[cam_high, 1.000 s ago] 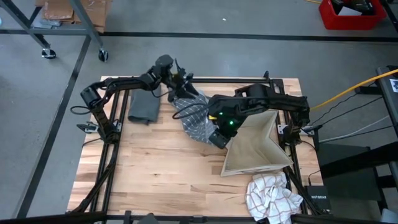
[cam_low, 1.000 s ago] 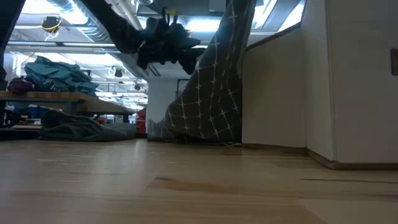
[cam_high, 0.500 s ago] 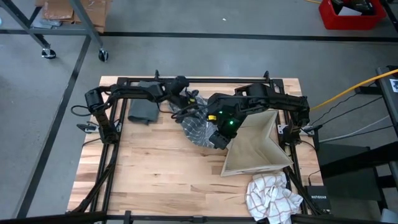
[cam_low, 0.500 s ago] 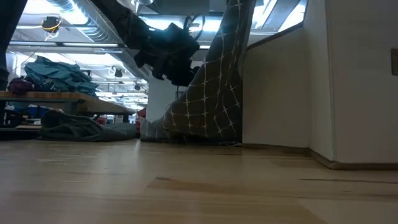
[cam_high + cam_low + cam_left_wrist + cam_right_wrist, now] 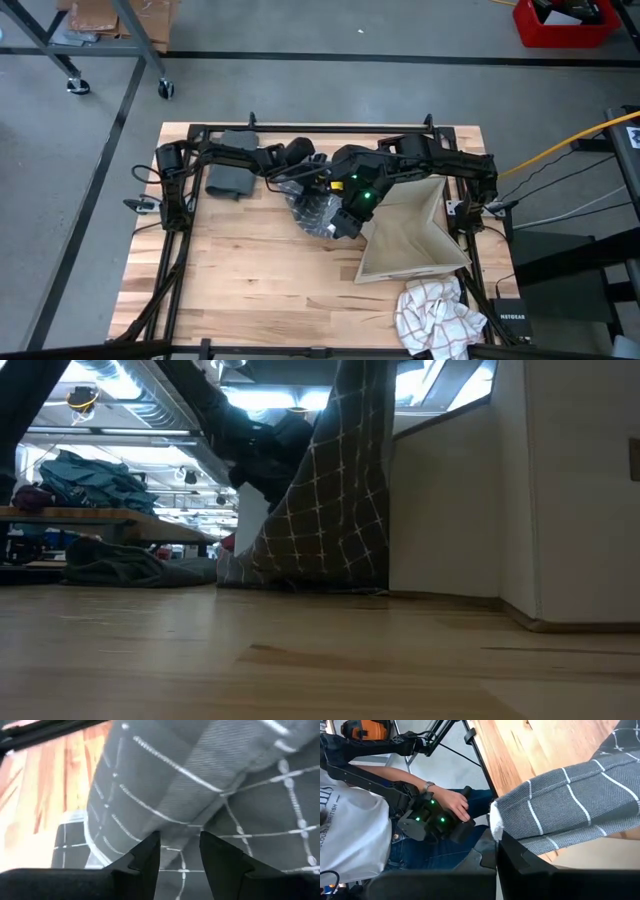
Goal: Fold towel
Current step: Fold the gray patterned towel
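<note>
The towel (image 5: 314,203), grey with a white grid, hangs in a bunch from my right gripper (image 5: 342,222), which is raised over the table's middle and shut on it. The towel's lower end (image 5: 285,572) rests on the table. My left gripper (image 5: 180,851) reaches in from the table's left, slanting down. It is open, with its fingertips right against the hanging towel's (image 5: 210,785) side. In the low view the left gripper (image 5: 262,455) is a dark shape partly hidden behind the towel (image 5: 335,490). My right gripper holds a bunched fold of the towel (image 5: 520,827) between its shut fingers; the fingers themselves hide the place of contact. The cloth hangs below the gripper, slack, with its lower end on the table. My left gripper's fingertips (image 5: 150,847) stand at the cloth; I cannot tell whether they touch it.
A folded grey cloth (image 5: 232,177) lies at the far left. A beige open box (image 5: 412,232) stands right of the towel, and a white checked cloth (image 5: 437,315) lies at the near right corner. A person (image 5: 365,820) with a hand controller is at the table's near side.
My left gripper has moved toward the table's near edge and down, up to the hanging towel, rolling as it went. My right gripper has stayed raised with the towel. The towel's hanging part has drawn together into a tighter bunch.
</note>
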You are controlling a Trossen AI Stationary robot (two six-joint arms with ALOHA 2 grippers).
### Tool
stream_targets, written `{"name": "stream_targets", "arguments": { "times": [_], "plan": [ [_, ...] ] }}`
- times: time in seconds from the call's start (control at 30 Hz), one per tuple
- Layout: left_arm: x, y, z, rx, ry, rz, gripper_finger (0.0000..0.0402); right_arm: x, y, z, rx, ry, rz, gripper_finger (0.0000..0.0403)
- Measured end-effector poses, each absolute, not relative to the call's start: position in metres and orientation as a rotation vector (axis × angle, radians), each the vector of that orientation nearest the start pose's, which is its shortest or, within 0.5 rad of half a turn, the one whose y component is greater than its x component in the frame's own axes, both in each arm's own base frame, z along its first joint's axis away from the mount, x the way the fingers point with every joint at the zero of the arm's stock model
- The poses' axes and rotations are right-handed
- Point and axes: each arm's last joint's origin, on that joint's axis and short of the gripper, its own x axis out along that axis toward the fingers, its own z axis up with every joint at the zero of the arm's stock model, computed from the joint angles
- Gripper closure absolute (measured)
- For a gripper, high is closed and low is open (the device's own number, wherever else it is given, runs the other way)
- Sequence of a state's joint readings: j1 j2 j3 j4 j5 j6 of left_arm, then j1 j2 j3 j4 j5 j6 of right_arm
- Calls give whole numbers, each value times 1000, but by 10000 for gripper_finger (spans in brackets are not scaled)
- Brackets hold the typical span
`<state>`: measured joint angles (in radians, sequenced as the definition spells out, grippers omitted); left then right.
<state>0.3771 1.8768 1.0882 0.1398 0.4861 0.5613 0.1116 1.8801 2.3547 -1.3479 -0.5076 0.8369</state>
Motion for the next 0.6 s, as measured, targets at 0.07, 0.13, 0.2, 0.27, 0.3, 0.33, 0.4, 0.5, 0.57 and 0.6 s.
{"name": "stream_targets", "arguments": {
  "times": [0.07,0.13,0.2,0.27,0.3,0.33,0.4,0.5,0.57,0.6],
  "plan": [
    [369,132,168,269,518,-251,270,347,53,449,937,1072,183,403],
    [369,131,167,256,523,-251,270,347,53,449,940,1075,189,403],
    [369,128,166,252,532,-260,270,346,53,450,944,1077,195,402],
    [369,123,164,243,554,-277,270,346,53,450,946,1078,200,402],
    [369,120,163,238,566,-288,270,346,53,450,948,1078,203,402],
    [370,117,162,237,573,-297,270,347,54,450,951,1076,204,402],
    [372,111,160,270,574,-327,270,347,54,450,960,1076,200,402],
    [375,101,157,324,584,-349,270,347,54,451,962,1073,201,402],
    [379,97,157,347,585,-300,270,347,54,451,962,1072,201,402],
    [380,96,157,350,588,-274,270,347,54,451,962,1072,201,402]
  ]
}}
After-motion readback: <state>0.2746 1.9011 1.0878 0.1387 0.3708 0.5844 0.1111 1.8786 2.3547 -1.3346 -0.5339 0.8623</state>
